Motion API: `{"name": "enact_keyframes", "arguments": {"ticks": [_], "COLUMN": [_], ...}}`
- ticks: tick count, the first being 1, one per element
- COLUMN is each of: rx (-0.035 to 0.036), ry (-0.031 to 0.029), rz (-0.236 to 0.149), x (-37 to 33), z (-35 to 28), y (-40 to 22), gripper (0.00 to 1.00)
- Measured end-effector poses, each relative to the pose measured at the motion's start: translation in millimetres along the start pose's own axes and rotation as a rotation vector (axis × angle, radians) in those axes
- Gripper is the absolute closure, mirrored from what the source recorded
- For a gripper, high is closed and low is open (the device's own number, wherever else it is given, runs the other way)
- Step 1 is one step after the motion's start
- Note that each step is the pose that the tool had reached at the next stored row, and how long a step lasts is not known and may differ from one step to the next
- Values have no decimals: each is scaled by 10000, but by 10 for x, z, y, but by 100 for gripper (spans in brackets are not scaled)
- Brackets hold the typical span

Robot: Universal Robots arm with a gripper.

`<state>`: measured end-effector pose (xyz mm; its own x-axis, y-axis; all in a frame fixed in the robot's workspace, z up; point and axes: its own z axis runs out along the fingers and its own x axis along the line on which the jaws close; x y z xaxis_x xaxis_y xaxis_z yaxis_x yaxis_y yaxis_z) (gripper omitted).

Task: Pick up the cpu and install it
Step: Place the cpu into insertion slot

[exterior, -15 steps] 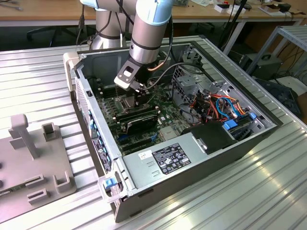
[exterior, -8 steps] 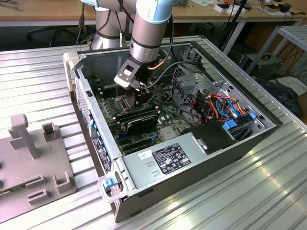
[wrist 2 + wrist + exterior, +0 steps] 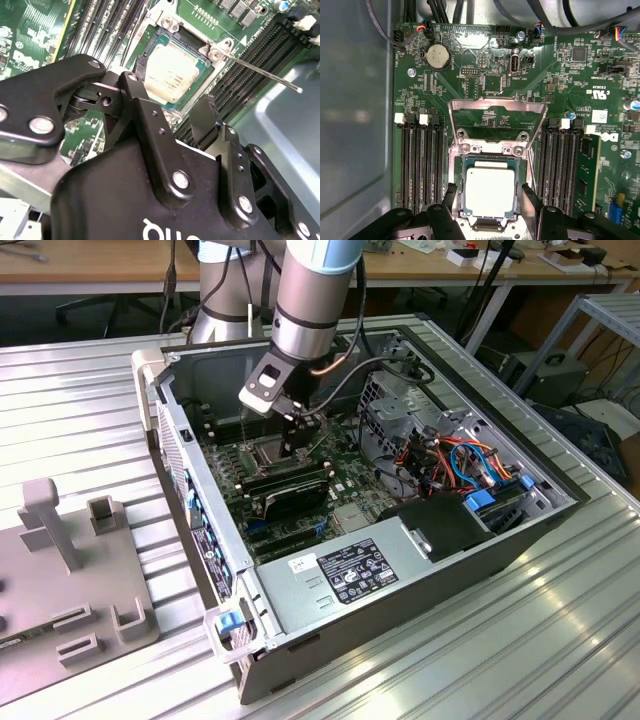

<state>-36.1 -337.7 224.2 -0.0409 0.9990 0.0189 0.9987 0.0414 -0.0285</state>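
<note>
Cpu [image 3: 489, 192] in socket [image 3: 490, 148] between memory slots [image 3: 422, 165]

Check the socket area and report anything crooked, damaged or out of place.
Nothing stands out. The cpu lies flat and square in its socket, the metal load plate stands hinged open, and the open gripper straddles the cpu.

A ribbed metal table [image 3: 560, 640] carries an open computer case [image 3: 400, 600] at centre frame. A grey fixture [image 3: 40, 590] lies at lower left.
</note>
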Motion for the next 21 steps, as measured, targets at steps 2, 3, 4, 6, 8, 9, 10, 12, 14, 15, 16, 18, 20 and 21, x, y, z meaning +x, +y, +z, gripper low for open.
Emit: {"name": "enact_keyframes", "arguments": {"ticks": [2, 3, 4, 6, 8, 9, 10, 12, 14, 15, 16, 18, 20, 21], "rx": [-1, 0, 3, 7, 7, 7, 8, 7, 4, -24, -49, -140, -196, -200], "ry": [2, -20, -82, -159, -160, -160, -162, -160, -161, -164, -165, -171, -171, -171], "rz": [-1, 0, 2, 3, 4, 4, 4, 4, 4, 6, 4, 4, 3, 2], "x": [1, 1, 0, 0, 0, 0, 1, 1, 1, 1, 2, 2, 4, 4], "z": [-11, -12, -12, -12, -12, -13, -16, -30, -41, -42, -41, -41, -40, -40], "y": [0, 0, 0, 0, 0, 0, 0, -1, -1, -11, -17, -46, -63, -65], "gripper": [38, 38, 38, 38, 38, 38, 38, 38, 38, 38, 38, 38, 38, 38]}}
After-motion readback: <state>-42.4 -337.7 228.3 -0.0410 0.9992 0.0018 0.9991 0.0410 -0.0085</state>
